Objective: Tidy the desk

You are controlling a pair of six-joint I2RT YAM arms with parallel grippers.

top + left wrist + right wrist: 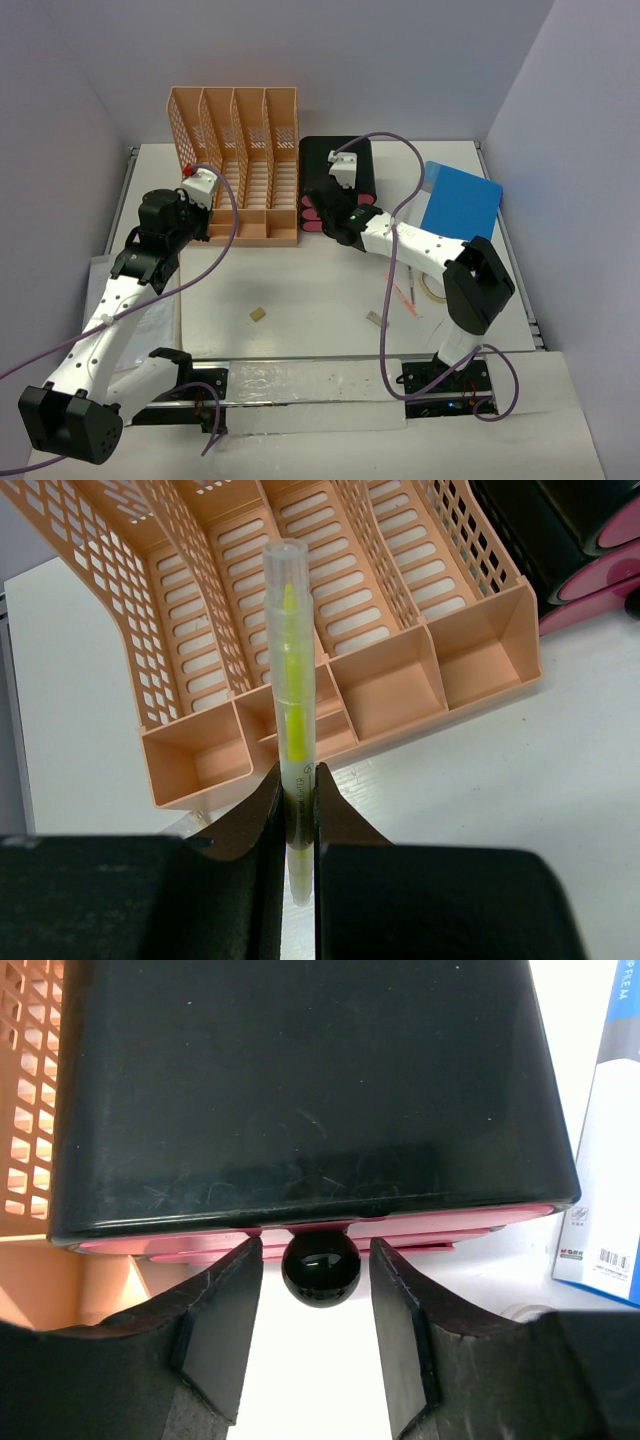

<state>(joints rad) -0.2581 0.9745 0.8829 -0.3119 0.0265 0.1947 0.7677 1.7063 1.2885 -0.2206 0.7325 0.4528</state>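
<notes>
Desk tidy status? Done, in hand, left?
Done: nothing visibly stowed; the rack compartments look empty. In hand: left gripper grips a highlighter by the rack's front bins; right gripper stands open either side of the drawer knob of the black box. Left: tan block, grey piece, pen, blue book and papers lie loose on the desk.

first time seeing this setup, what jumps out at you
The peach file rack stands at the back of the desk, and the left gripper is clamped on a yellow highlighter pointing at its small front compartments. Beside it, the right gripper has its open jaws either side of the round black knob on the black box with pink drawers. A blue book sits far right.
</notes>
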